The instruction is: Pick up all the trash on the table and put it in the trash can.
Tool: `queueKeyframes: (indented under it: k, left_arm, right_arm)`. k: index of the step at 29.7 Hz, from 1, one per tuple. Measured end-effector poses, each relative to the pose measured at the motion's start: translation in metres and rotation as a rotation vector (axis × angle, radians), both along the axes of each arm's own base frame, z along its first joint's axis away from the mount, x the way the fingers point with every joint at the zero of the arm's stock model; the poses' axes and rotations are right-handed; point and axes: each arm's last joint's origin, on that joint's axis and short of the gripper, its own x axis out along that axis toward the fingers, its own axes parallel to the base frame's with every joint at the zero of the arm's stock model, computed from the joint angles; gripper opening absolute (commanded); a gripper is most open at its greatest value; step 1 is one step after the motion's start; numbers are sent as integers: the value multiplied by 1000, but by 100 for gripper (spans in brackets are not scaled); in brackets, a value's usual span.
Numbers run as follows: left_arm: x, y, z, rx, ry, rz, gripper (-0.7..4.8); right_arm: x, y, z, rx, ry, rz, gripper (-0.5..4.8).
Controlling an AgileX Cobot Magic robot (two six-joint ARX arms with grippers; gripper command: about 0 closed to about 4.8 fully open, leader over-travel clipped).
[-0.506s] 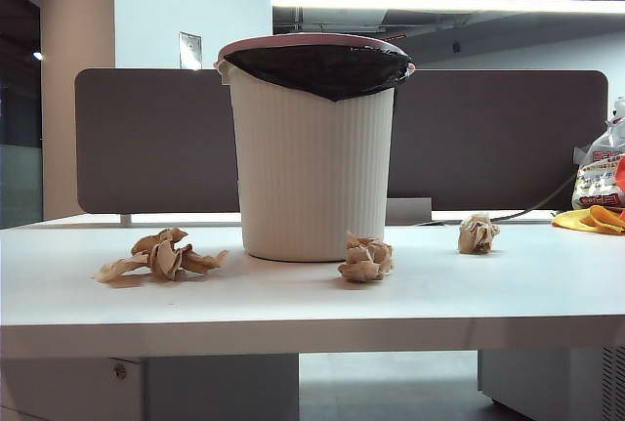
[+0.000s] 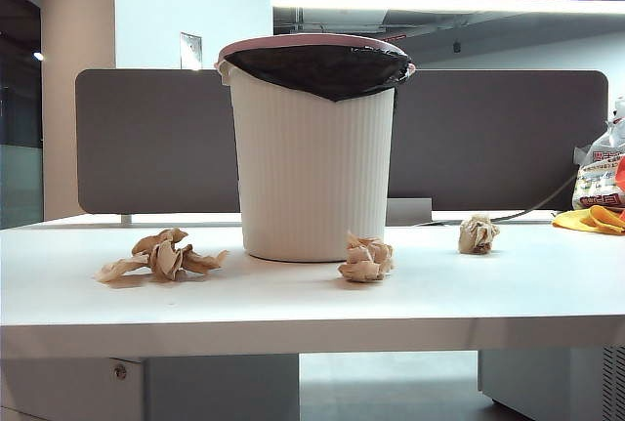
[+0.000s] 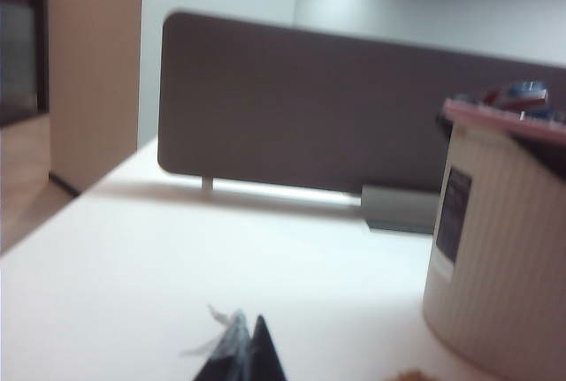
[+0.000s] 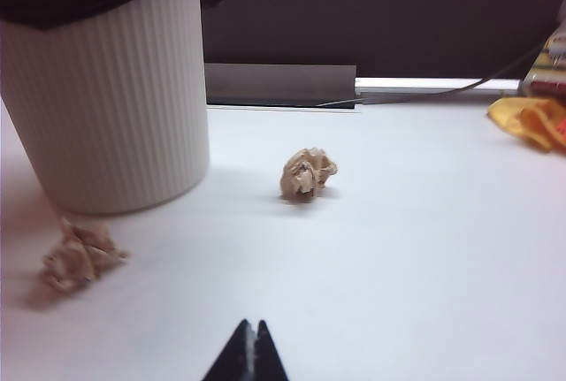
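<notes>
The exterior camera sits low, about level with the table (image 2: 312,294) edge, facing the trash can (image 2: 312,147) and the partition (image 2: 488,138) behind it. The left wrist camera rides just above the tabletop over the left gripper (image 3: 243,356), the trash can at its side. The right wrist camera looks across the table over the right gripper (image 4: 249,354), sharing the trash can and two paper wads (image 4: 307,173) with the exterior view.

The bin (image 2: 314,147) stands mid-table (image 2: 293,299); one paper wad (image 2: 161,255) lies left, one (image 2: 365,258) just before it, one (image 2: 478,233) right.
</notes>
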Motion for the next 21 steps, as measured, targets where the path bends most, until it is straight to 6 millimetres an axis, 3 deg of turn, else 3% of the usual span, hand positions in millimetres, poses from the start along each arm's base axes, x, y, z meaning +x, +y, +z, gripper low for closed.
queueKeyframes:
  k: [3,6,8,11,14,17,21]
  left_arm:
    - [1,-1,-4,-51,36,-55,-5]
    - [0,-1,-2,-298,29,-102,-5]
    - [-2,-1,5,-446,27,-122,-5]
    - [-11,-1,29,-512,17,-145,-5]
    - [-22,-2,58,-428,29,-172,-5]
    - [-24,-4,79,-302,102,-204,-5]
    - [-10,-5,95,-204,213,-194,-5]
  right_arm:
    - [0,0,0,134,31,-6,-8]
    - [0,0,2,171,35,0,-9]
    - [-3,0,15,162,14,2,-9]
    - [-17,-1,62,133,-99,8,-9]
    - [-25,-2,98,132,-153,17,-9]
    - [-19,0,119,124,-82,55,-9]
    - [-6,4,165,129,-59,159,-9]
